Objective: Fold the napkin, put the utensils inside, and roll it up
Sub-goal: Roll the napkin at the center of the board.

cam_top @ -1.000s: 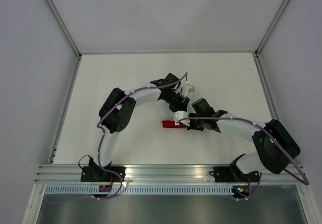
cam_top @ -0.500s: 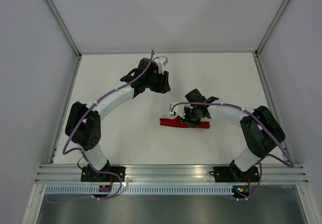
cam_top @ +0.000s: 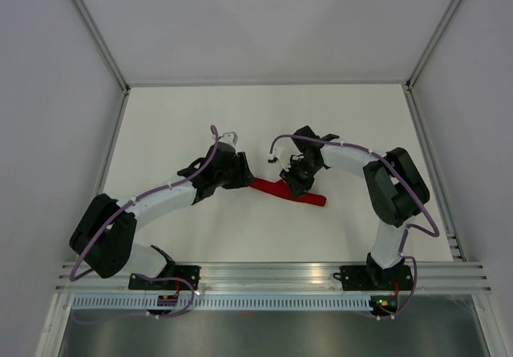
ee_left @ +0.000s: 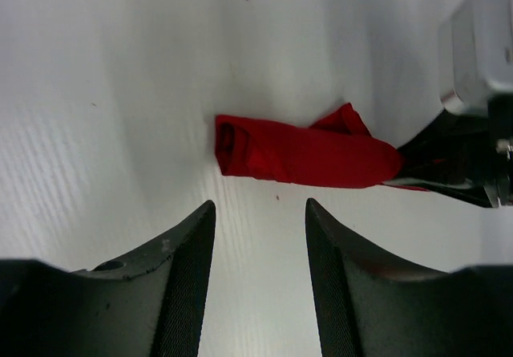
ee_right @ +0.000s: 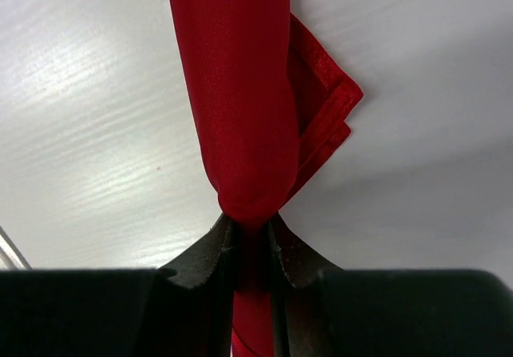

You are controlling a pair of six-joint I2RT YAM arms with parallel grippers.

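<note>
The red napkin (cam_top: 276, 188) lies rolled into a narrow tube on the white table, running from upper left to lower right. It also shows in the left wrist view (ee_left: 304, 155) and the right wrist view (ee_right: 240, 92). My right gripper (cam_top: 293, 179) is shut on the roll near its middle, its jaws pinching the cloth (ee_right: 250, 229). My left gripper (cam_top: 243, 176) is open and empty, just left of the roll's left end, its fingertips (ee_left: 200, 221) short of the cloth. No utensils show; I cannot tell if any are inside the roll.
A white table (cam_top: 176, 132) is framed by metal rails, with grey walls on the left, back and right. The right gripper's body (ee_left: 473, 132) appears at the right edge of the left wrist view.
My left arm has swung left from the middle of the table to the roll's left end. My right gripper has turned, and the roll now lies slanted instead of level.
</note>
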